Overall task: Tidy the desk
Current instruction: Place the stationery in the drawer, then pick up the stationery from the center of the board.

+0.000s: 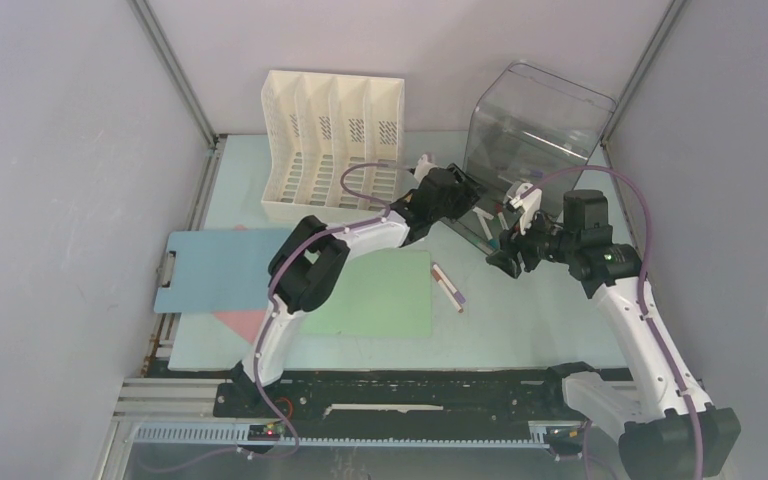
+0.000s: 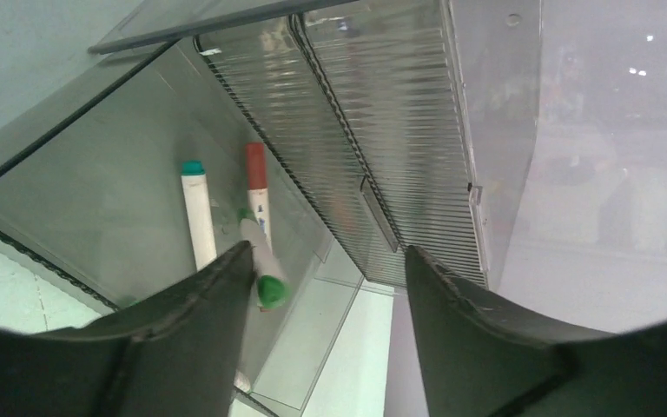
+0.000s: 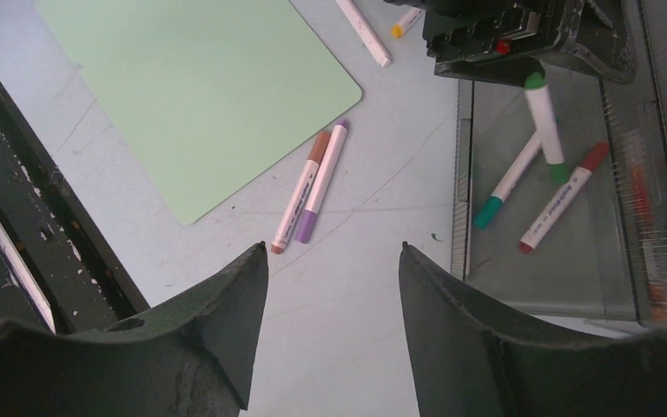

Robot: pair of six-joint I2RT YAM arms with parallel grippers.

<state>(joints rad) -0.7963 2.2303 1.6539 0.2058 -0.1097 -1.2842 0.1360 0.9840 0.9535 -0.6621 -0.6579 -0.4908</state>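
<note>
Binned markers (image 3: 564,198): three, inside the clear bin (image 1: 540,110).
Loose markers (image 3: 313,187): two side by side, just beside the green sheet (image 3: 200,87); two more partly seen near the bin's mouth.
Left end effector (image 2: 328,256): jaws apart, holding nothing, at the bin's mouth.
Right end effector (image 3: 332,252): jaws apart, holding nothing, over bare tabletop (image 1: 520,320).
Tabletop: fills the walled enclosure ahead of the arm bases; near right stretch bare.

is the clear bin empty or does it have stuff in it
Not empty. Three markers are inside the clear bin: a teal-capped marker, a green-capped marker and a red-capped marker.
</note>
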